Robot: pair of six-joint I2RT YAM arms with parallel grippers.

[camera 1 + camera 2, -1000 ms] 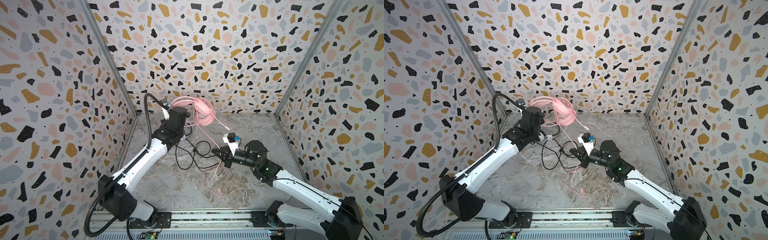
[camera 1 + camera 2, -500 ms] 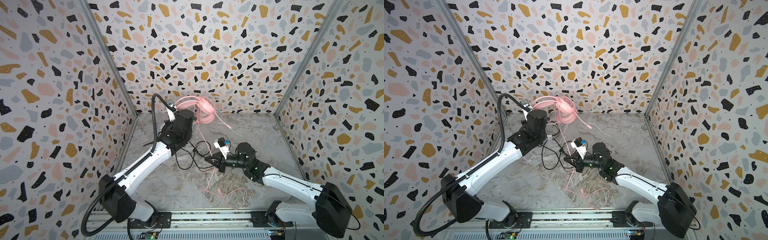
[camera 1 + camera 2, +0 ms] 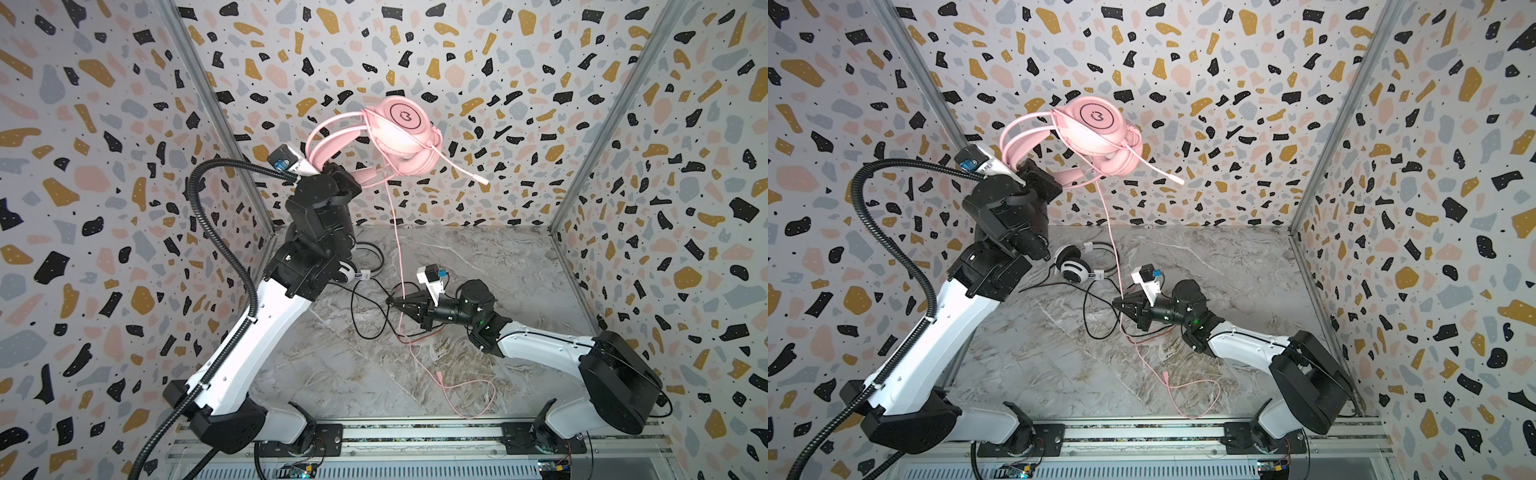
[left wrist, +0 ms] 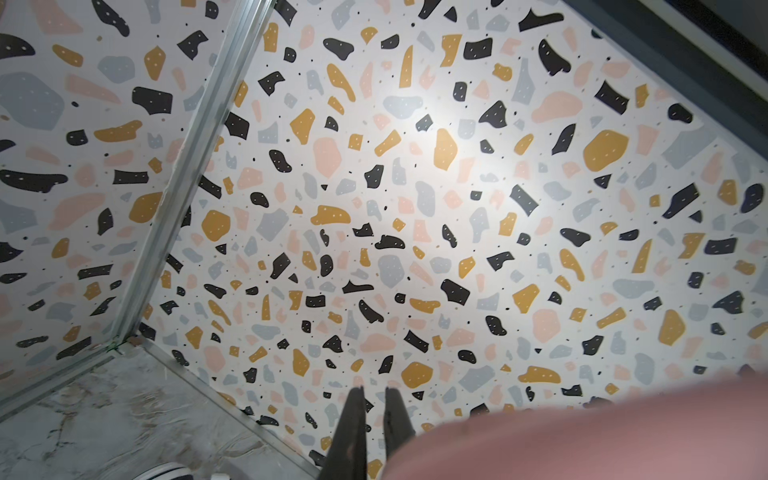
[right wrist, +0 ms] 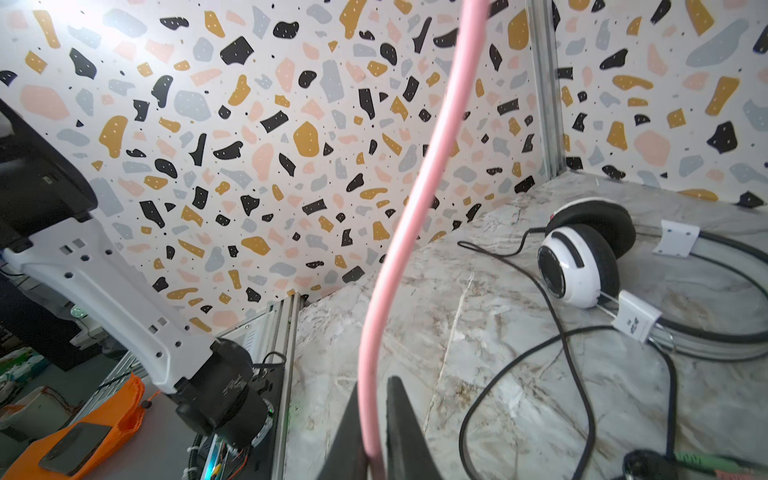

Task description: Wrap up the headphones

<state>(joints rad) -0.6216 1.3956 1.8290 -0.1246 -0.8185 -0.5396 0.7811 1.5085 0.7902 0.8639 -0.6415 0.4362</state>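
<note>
Up by the speckled back wall (image 3: 457, 50), the pink headset (image 3: 401, 133) hangs in the air, well clear of the table (image 3: 498, 257). Its mic boom (image 3: 461, 168) sticks out on the side away from the arm that carries it. Its headband loops over the left tool (image 4: 372, 392). That tool's jaws are drawn almost together, and only wall shows in the slit between the tips. A blurred pink mass lies against one side, so I cannot tell whether any of the band is pinched lower down.

The pink cable (image 3: 397, 232) drops straight from the earcups to the right tool (image 5: 374, 382), low over the middle of the table. There the jaws stand close on either side of the cable, which fills the narrow gap between them. Below that the cable trails loose across the table toward the front rail, and its plug end lies flat.

The white headset (image 3: 1073, 266) lies on the table near the left arm's wrist, beside the back corner. Its black cable (image 5: 559, 326) is strewn in loops, some of them just under the right tool.
</note>
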